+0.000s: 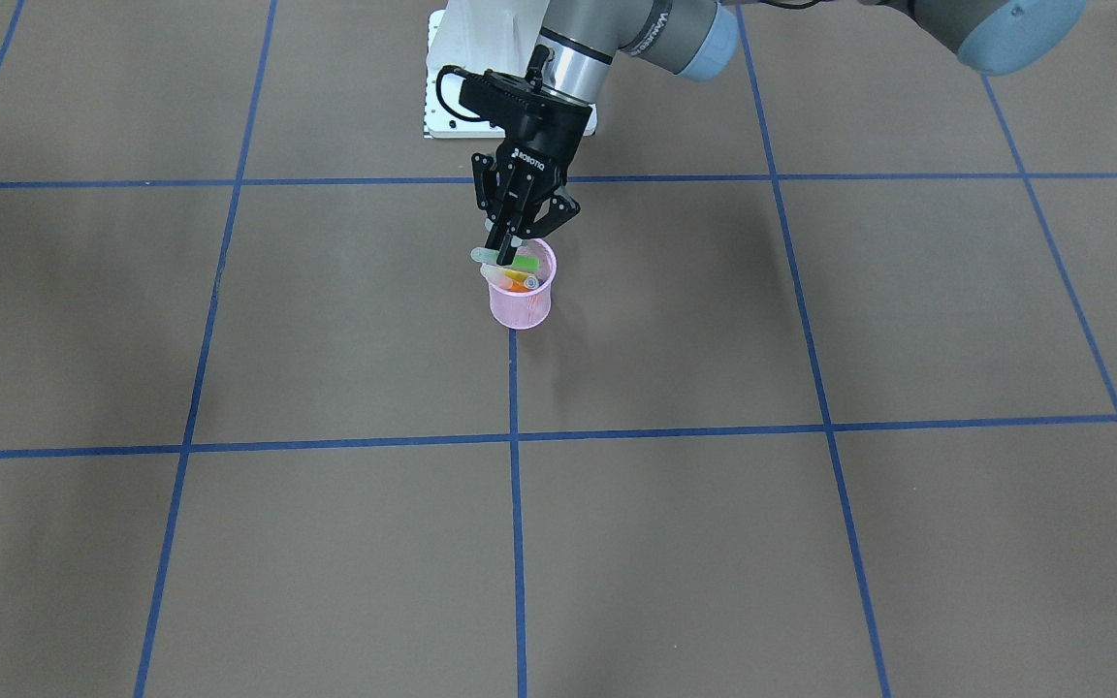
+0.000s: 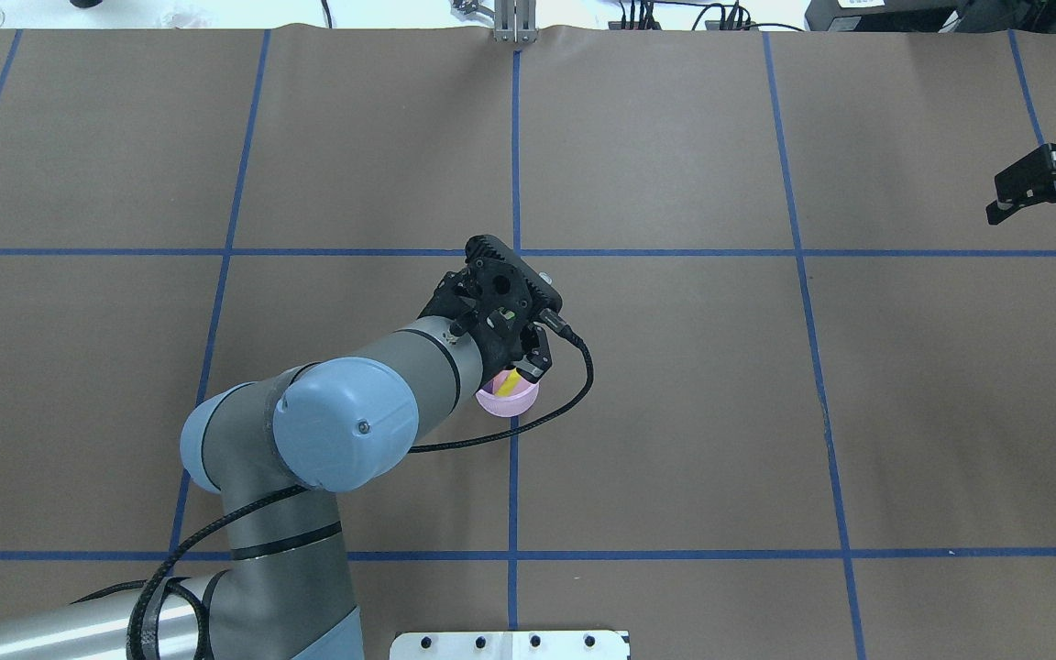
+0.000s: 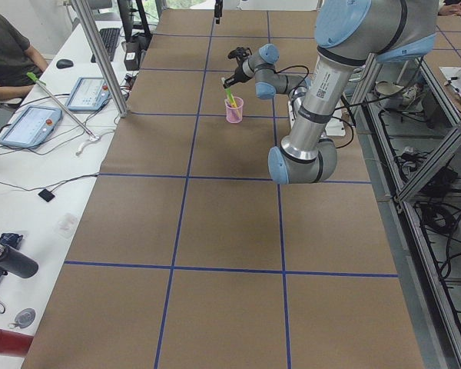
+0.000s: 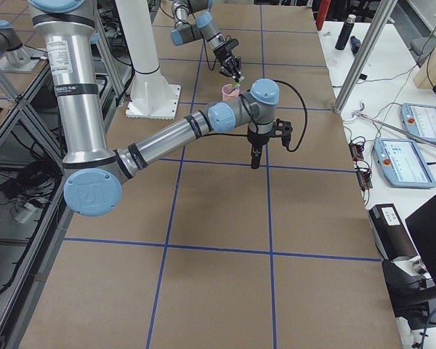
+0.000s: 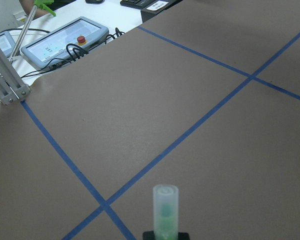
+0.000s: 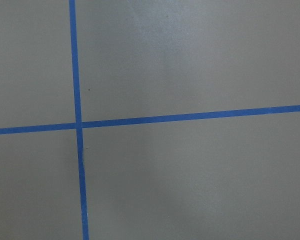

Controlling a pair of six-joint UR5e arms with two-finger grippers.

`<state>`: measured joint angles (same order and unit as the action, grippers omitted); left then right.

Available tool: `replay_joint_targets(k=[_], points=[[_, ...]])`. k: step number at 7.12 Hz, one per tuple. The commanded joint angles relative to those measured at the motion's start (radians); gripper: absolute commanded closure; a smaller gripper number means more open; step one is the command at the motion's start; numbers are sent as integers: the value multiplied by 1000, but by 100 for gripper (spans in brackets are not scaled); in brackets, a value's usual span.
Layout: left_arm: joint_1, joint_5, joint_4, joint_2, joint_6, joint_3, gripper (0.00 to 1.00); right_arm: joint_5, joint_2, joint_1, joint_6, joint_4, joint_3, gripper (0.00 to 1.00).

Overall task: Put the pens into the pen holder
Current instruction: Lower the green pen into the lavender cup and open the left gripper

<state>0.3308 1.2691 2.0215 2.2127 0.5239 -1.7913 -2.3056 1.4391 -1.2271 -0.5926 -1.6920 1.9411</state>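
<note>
Left tool (image 1: 508, 242) is pinching the green pen (image 1: 521, 263) just below its pale cap, jaws drawn narrow on it, and is hovering right above the holder (image 1: 520, 306). It is holding the pen tilted, lower end at or just inside the rim, probably so the pen is slipping in beside the other pens (image 1: 518, 283) rather than catching the mesh. Those pens are leaning inside the holder, orange and yellow showing. The holder is standing upright on the counter (image 1: 714, 339). Right tool (image 2: 1046, 181) is waiting well away from the holder, likely to leave room; its jaws are wide open.
</note>
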Motion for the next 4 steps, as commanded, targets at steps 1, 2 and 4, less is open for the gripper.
replay_joint_targets(k=[1,2,4], points=[[-15,-2,0,-2,-4,1,67,0,-6,0,-1,0,-11,0],[-15,0,0,2,-4,1,20,0,-6,0,-1,0,-13,0],[-1,3,-3,-19,2,-51,0,0,-8,-3,4,0,-10,0]])
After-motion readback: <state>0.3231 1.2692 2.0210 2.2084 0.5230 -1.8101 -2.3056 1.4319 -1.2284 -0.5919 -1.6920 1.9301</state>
